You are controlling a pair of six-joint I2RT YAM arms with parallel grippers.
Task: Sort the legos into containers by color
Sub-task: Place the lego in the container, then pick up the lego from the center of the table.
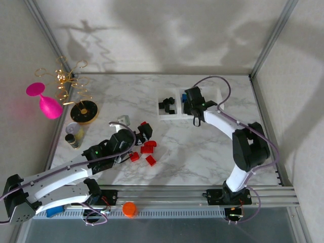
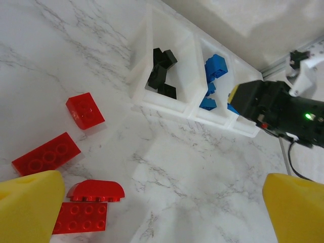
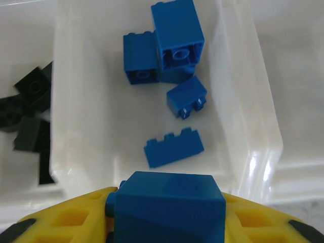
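Several red legos (image 1: pixel 147 148) lie loose on the marble beside my left gripper (image 1: pixel 139 136). In the left wrist view they sit at the left: a square brick (image 2: pixel 85 110), an oblong one (image 2: pixel 46 153) and a rounded one (image 2: pixel 96 190). My left gripper (image 2: pixel 162 215) is open over bare marble, holding nothing. The containers (image 1: pixel 167 117) stand at the back. One holds black legos (image 2: pixel 161 71) and the middle one holds blue legos (image 3: pixel 177 40). My right gripper (image 3: pixel 169 225) hovers over the middle bin (image 3: pixel 243 101), shut on a blue brick (image 3: pixel 169 207).
A pink goblet (image 1: pixel 43 101), a gold wire stand (image 1: pixel 71 81) and a black-and-gold disc (image 1: pixel 83 111) crowd the back left. A small round cup (image 1: pixel 73 129) stands near them. An orange cap (image 1: pixel 129 208) and a blue clip (image 1: pixel 53 211) rest on the front rail.
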